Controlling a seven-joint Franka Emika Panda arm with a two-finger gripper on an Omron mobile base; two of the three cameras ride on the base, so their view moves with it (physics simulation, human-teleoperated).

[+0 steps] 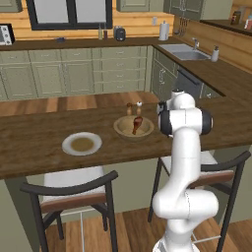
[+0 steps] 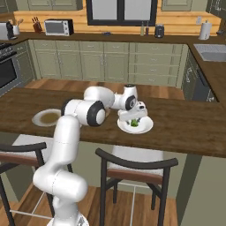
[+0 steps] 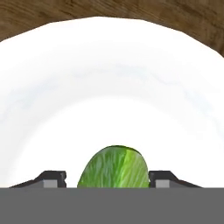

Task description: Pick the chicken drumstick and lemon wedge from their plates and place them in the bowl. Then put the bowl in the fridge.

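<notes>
The green lemon wedge (image 3: 114, 168) lies on a white plate (image 3: 109, 87), between my two fingertips. My gripper (image 3: 109, 177) is low over it, jaws open and close on either side, with a slight gap at the left tip. In the right base view the gripper (image 2: 132, 121) reaches down onto that plate (image 2: 148, 127) and the lemon wedge (image 2: 133, 123). The reddish-brown chicken drumstick (image 1: 137, 124) lies in the tan wooden bowl (image 1: 120, 129). The other plate (image 1: 66, 145) stands bare to the bowl's left. The fridge is out of view.
Everything stands on a dark wooden counter (image 1: 29, 142). Two small shakers (image 1: 134, 108) stand just behind the bowl. Two dark-framed stools (image 1: 74, 189) sit under the counter's near edge. Green cabinets and a sink (image 1: 184, 51) line the far walls.
</notes>
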